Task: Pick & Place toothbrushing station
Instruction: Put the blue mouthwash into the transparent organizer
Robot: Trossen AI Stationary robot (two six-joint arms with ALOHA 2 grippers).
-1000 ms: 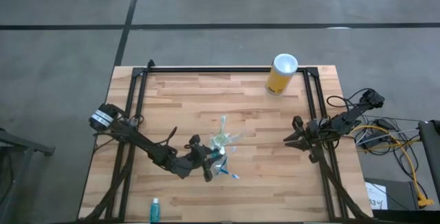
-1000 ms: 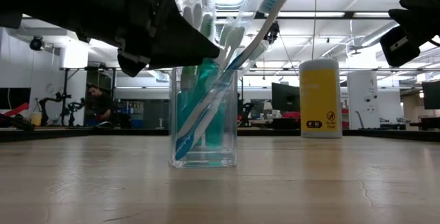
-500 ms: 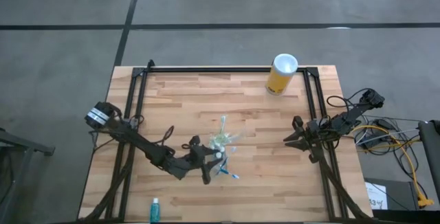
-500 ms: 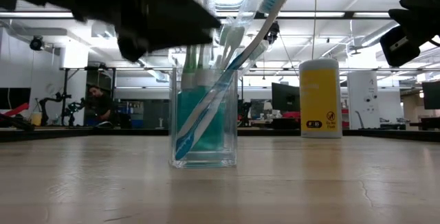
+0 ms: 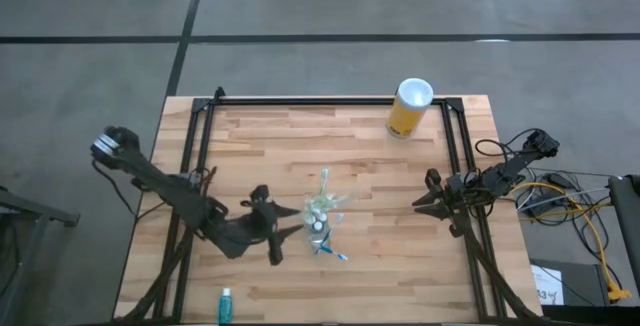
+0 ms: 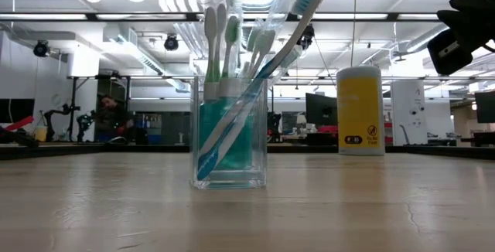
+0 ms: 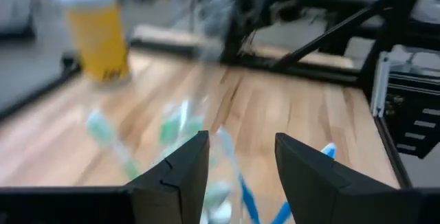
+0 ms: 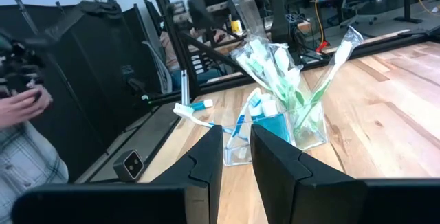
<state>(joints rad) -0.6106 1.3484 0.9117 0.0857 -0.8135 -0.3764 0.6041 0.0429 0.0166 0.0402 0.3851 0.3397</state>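
Note:
The clear cup (image 5: 321,215) stands upright on its base in the middle of the table, also in the low view (image 6: 230,132). White-green (image 6: 230,43) and white-blue (image 6: 263,74) toothbrushes lean in it, and a teal tube (image 6: 232,140) stands in it. Another teal tube (image 5: 226,306) lies at the table's near edge. My left gripper (image 5: 288,234) hovers left of the cup, raised, open and empty (image 7: 237,162). My right gripper (image 5: 418,202) waits at the right rail, its fingers a narrow gap apart (image 8: 237,159), with nothing between them.
A tall yellow cylinder with a white top (image 5: 409,107) stands at the far right of the table. Black rails (image 5: 200,166) run along the left, right and far sides. A person's hand and plaid sleeve (image 8: 20,107) show beyond the table's near side.
My left gripper has come off the top of the cup, risen and drawn back toward the table's left edge. The teal tube that stood high in the cup under its fingers has dropped to the cup's bottom. Cup and toothbrushes have stayed put.

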